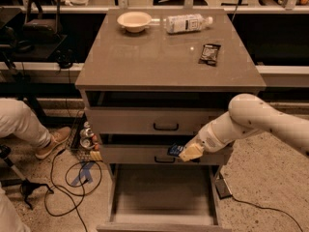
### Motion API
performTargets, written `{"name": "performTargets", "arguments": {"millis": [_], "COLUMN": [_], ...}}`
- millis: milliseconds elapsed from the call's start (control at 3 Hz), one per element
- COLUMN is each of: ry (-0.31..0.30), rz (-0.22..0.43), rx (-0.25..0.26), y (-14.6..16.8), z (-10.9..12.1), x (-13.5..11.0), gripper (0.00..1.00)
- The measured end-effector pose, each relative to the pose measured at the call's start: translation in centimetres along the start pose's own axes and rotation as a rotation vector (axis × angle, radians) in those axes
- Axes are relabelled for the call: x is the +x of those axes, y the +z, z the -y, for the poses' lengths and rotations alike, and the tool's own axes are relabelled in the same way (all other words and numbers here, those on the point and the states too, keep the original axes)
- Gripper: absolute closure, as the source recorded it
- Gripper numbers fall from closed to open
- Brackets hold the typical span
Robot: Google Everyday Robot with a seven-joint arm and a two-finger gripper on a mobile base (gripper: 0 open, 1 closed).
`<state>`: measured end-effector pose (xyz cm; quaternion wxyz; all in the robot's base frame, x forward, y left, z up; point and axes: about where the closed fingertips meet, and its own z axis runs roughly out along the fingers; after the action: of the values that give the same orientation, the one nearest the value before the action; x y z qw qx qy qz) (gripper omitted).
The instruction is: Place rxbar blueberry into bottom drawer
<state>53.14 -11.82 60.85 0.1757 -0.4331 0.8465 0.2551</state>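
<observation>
1. The white robot arm's two-finger gripper [188, 152] hangs in front of the grey-beige middle drawer [130, 154], just right of its black handle.
2. It is clamped on the small, flat, dark-blue-wrapped rxbar blueberry [174, 150], which sticks out to the camera's left, in the air.
3. The wide, shallow grey-beige bottom drawer [164, 197] stands pulled out directly below the bar.
4. On the flat grey-brown cabinet top [145, 57] are a round cream bowl [134, 21], a clear plastic bottle [186, 23] lying on its side, and a black-brown snack packet [210, 53].

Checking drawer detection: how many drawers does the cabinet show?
3. The top drawer and middle drawer, black-handled, stacked under the tabletop; bottom drawer pulled open below. The gripper holds the rxbar blueberry in front of the middle drawer.
</observation>
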Motion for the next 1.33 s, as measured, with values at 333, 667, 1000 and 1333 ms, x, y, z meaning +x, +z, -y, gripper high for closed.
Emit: {"name": "performTargets", "arguments": {"millis": [333, 667, 1000, 1333], "ry": [0.035, 0.109, 0.196, 0.294], "rz": [-0.009, -0.014, -0.012, -0.014], "rx": [-0.087, -0.143, -0.18, -0.226], "y": [6.2, 11.2, 15.7, 19.9], "z": [0.8, 1.6, 2.4, 3.0], "x": [3.2, 6.1, 8.8, 11.8], "gripper": [1.0, 1.0, 1.0, 1.0]}}
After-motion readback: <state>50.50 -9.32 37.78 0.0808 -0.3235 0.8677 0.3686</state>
